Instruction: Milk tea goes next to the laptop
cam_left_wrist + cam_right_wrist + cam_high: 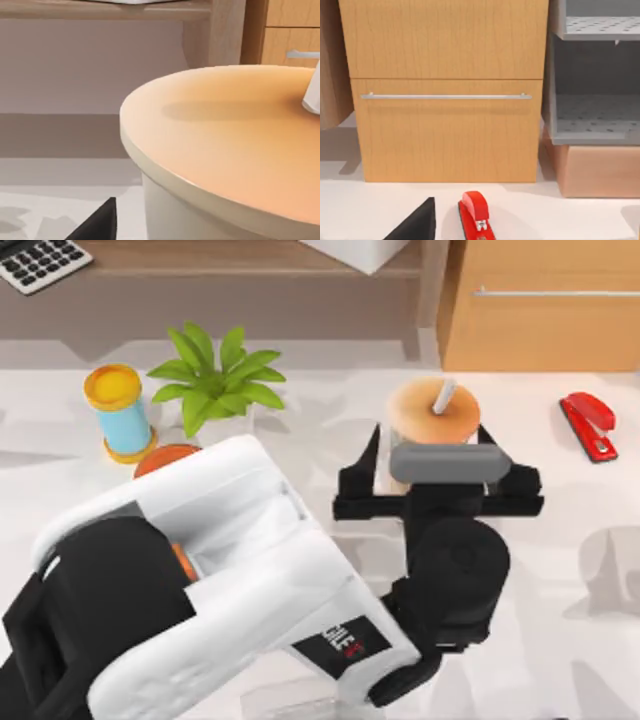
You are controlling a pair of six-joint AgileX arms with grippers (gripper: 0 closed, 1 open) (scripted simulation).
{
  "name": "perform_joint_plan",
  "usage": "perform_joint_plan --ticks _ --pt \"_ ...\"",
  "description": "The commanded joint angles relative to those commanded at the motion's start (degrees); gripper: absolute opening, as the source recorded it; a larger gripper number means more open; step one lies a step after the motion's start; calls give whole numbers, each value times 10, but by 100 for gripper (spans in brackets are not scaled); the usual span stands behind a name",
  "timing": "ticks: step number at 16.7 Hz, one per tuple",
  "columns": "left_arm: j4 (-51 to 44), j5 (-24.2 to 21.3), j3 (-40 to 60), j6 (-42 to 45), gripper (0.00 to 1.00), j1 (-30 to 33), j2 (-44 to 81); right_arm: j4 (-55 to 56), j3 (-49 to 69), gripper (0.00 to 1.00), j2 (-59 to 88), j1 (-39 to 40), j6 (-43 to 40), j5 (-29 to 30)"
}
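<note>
Reaching across the counter (560,570) from the top view's left, my left arm ends in the left gripper (437,478), its fingers (357,480) set to either side of the milk tea (433,412) and still open around the cup. The cup stands upright at mid-counter toward the back, peach-tan lid (235,145) up, white straw (443,397) poking out. The left wrist view looks closely across that lid. Behind the arm on the left sit an orange cup (166,458), a blue cylinder (120,412) and a potted plant (215,375). A red stapler (588,426) lies far right, before a wooden drawer cabinet (445,90). For the right gripper (415,225), I cannot tell its state.
</note>
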State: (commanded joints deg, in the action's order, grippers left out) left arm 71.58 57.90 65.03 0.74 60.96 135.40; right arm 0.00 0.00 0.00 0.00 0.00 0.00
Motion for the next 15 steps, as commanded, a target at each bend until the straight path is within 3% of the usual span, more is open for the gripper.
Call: perform_joint_plan --ticks 12,15 --pt "0 0 0 0 2 0 0 0 0 100 0 0 0 0" --pt "0 0 0 0 0 0 0 0 0 100 0 0 0 0"
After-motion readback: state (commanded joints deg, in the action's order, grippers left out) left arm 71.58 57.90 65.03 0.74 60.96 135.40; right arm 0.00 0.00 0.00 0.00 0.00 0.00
